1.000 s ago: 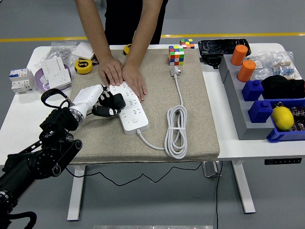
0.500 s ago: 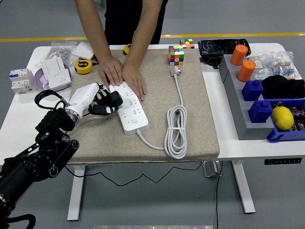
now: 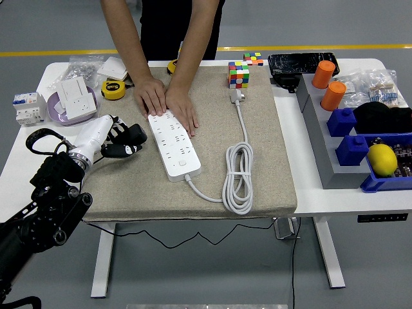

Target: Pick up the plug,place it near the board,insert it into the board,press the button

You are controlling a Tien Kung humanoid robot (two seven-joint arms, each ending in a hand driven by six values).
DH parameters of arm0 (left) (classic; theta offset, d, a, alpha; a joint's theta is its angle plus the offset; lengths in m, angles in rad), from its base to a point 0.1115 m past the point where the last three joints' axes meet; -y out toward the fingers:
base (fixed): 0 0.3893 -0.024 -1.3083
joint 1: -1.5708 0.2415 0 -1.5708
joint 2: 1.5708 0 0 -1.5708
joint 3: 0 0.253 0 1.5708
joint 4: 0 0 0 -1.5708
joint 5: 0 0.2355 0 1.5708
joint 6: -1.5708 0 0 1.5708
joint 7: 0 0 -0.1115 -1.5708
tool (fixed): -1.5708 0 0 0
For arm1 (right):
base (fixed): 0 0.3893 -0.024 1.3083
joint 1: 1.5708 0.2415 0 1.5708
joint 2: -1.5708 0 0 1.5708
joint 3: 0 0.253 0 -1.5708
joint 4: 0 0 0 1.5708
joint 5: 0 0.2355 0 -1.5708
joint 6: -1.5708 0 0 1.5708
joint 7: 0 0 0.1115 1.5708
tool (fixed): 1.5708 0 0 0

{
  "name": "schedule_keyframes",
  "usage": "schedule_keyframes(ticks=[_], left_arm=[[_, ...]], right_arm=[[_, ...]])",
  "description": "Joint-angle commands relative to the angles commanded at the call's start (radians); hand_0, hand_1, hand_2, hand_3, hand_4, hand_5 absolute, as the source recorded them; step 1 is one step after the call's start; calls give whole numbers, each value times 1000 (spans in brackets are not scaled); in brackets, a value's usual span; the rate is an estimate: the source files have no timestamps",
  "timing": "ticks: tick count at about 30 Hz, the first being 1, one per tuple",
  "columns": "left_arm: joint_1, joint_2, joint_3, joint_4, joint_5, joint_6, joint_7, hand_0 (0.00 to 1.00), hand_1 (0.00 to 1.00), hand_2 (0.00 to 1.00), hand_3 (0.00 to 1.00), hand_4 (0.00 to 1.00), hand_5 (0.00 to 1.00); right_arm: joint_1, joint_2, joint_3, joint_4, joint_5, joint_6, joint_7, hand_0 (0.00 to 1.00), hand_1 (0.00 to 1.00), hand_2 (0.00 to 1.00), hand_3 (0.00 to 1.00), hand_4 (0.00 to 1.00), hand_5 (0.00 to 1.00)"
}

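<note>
- Head view: the board's own plug (image 3: pixel 237 96) lies on the brown mat (image 3: pixel 270 161), at the far end, just below the colour cube (image 3: pixel 238 74). Its white cable (image 3: pixel 237 174) runs down in a coil and joins the near end of the power board (image 3: pixel 174 144).
- That plug is not in the board. No one holds it.
- A person at the far side presses both hands (image 3: pixel 164 100) down on the far end of the board.
- The left hand (image 3: pixel 119 140) was right at the board's left edge a second ago. Now it has pulled back to the left and is apart from the board.
- Its black fingers are bent in and hold a black plug with a black cable.
- I think this means the robot has moved away from the board, but the plug step is already under way.
- The right hand is not in the picture.
- On the right, a blue bin (image 3: pixel 386 183) holds a yellow lemon (image 3: pixel 381 159).
- Two orange cups (image 3: pixel 328 84) stand on a grey rack (image 3: pixel 322 138), with blue blocks (image 3: pixel 346 135) beside it.
</note>
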State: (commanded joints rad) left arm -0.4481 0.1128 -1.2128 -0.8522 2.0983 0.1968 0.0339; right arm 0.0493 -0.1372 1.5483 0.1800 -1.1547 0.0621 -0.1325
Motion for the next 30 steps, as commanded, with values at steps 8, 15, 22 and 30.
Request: schedule_keyframes(ticks=[8,15,22,30], left_arm=[[10,2,-17,7,-6,-8,-10,420,430,450,452,608,244],[20,4,-40,6,28,-9,-18,438,483,486,492,818,295],[32,10,-48,-3,7,-45,-23,800,876,754,738,998,564],[42,11,-64,-33,-8,-76,-27,922,990,864,844,998,679]], right_arm=[[2,0,0,0,3,-1,0,835,742,723,754,998,727],[1,2,3,0,0,-1,-1,835,742,723,754,998,727],[1,2,5,0,0,-1,0,833,742,723,754,998,727],[2,3,6,0,0,-1,1,833,742,723,754,998,728]])
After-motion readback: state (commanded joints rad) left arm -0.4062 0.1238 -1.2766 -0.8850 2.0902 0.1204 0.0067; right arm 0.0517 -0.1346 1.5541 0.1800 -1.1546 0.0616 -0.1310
